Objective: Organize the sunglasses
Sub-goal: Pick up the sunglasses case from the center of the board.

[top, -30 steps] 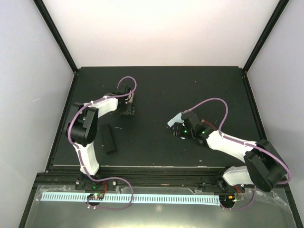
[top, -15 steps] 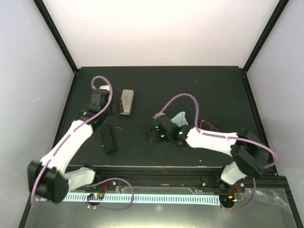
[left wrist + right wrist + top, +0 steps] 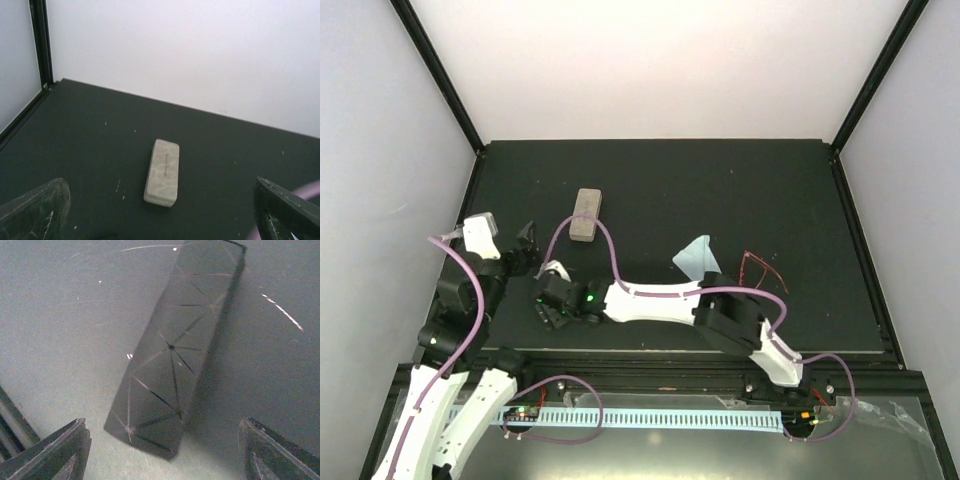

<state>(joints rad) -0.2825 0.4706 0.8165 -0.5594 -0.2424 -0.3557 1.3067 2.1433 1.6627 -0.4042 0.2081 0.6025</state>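
Black case (image 3: 175, 350) lay just ahead of the right gripper (image 3: 162, 455), jaws wide and empty, with the left gripper (image 3: 160, 217) likewise agape and the red sunglasses (image 3: 757, 266) far right near the blue cloth (image 3: 695, 255) — a skewed pinch risked skidding the case.

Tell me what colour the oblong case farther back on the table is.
The case is mottled beige, clearest in the left wrist view.

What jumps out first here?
The right arm reaches far across to the left, with the right gripper open above a black case near the front edge. Behind it lies a beige case; a blue cloth and red sunglasses sit to the right.
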